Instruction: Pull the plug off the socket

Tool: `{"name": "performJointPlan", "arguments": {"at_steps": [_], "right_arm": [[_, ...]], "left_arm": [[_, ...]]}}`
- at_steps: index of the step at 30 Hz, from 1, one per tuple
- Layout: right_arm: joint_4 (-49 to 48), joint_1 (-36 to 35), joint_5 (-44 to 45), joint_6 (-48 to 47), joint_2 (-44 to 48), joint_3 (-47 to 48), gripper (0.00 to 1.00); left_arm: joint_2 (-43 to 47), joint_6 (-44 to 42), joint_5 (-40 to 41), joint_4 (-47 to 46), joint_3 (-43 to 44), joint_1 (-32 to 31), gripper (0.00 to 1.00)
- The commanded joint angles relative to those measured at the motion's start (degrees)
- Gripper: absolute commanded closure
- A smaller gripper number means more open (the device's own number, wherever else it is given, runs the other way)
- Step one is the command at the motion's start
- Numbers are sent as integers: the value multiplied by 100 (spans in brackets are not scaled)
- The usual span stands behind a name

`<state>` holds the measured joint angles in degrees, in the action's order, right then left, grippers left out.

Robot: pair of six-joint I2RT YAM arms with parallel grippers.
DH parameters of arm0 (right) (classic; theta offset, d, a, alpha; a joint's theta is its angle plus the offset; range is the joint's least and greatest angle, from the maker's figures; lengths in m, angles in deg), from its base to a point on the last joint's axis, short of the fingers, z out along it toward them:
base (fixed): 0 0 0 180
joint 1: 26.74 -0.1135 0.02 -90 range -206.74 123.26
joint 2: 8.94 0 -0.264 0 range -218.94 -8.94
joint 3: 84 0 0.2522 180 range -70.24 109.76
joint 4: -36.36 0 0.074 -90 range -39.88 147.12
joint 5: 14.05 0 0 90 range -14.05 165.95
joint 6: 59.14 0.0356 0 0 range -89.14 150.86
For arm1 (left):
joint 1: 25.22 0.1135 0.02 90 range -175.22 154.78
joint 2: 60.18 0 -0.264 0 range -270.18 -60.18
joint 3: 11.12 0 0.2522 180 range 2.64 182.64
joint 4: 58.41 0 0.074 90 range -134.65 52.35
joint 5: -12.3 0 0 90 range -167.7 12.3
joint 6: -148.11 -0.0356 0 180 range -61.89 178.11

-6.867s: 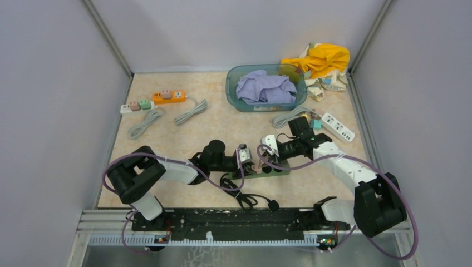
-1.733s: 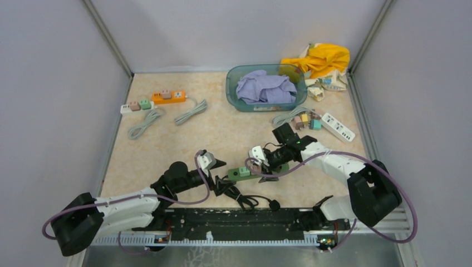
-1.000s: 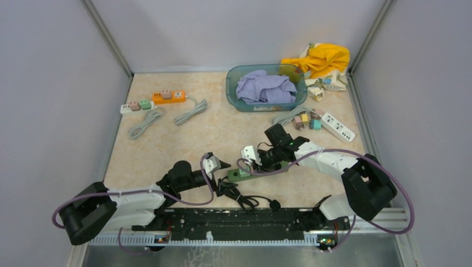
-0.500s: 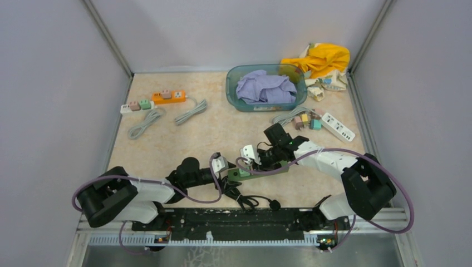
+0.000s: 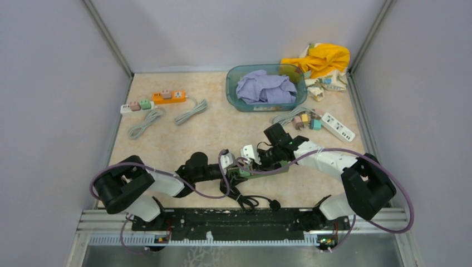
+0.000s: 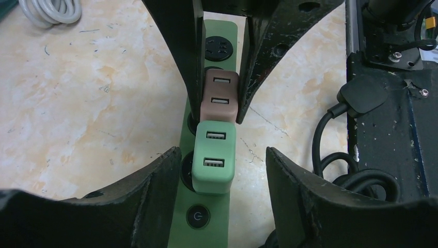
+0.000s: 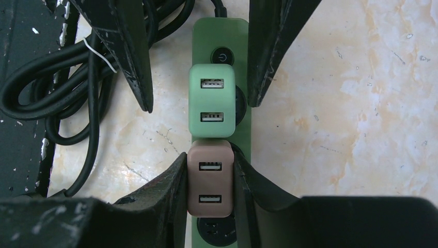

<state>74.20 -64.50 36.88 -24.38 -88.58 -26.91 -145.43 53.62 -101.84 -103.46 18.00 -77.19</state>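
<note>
While the right fingers (image 7: 168,191) clamp the brown square USB plug (image 7: 209,178), probably anchoring the long green plastic power strip (image 7: 206,31) on the beige marbled worktop (image 7: 335,103), the left fingers (image 6: 155,186) straddle the seated mint-green plug (image 6: 213,155), half open, touching neither side, seemingly poised to grip.

Mint plug (image 6: 214,155), brown plug (image 6: 219,99)

Right gripper (image 7: 209,157) clamping brown plug (image 7: 209,187) on green power strip (image 7: 204,36); green plug (image 7: 212,101) touching it; left gripper (image 7: 200,106) fingers (image 7: 131,57) flanking, apart; black cable (image 7: 62,103) lying alongside on worktop (image 7: 351,103).
</note>
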Motion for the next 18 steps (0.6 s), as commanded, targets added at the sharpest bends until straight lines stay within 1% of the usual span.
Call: {"name": "performJointPlan", "arguments": {"at_steps": [1, 3, 6, 8, 10, 11, 12, 14, 15, 17, 18], "right_arm": [[-40, -58, 80, 24, -62, 298, 100], [-37, -57, 84, 23, -61, 299, 100], [-36, -59, 75, 27, -61, 299, 100], [-40, -57, 75, 25, -61, 299, 100], [-39, -58, 66, 31, -61, 299, 100], [-42, -61, 66, 31, -54, 299, 100], [-44, -61, 73, 38, -52, 299, 100], [-60, -56, 66, 64, -44, 303, 100], [-64, -52, 58, 77, -46, 311, 100], [-61, -43, 44, 132, -31, 333, 100], [-28, -29, 3, 138, -12, 353, 100]], "left_arm": [[-242, 0, -260, -304, 207, 22, 37], [-328, 4, -275, -315, 236, 22, 42], [-430, 7, -269, -350, 263, 23, 43], [-496, -9, -267, -341, 312, 21, 52], [-567, -33, -272, -304, 360, 20, 56], [-602, -43, -272, -280, 383, 23, 60], [-632, -64, -273, -245, 407, 25, 66], [-673, -112, -263, -184, 432, 27, 82], [-677, -152, -251, -168, 426, 21, 88], [-658, -218, -230, -140, 393, 24, 98], [-633, -259, -217, -104, 378, 22, 99]]}}
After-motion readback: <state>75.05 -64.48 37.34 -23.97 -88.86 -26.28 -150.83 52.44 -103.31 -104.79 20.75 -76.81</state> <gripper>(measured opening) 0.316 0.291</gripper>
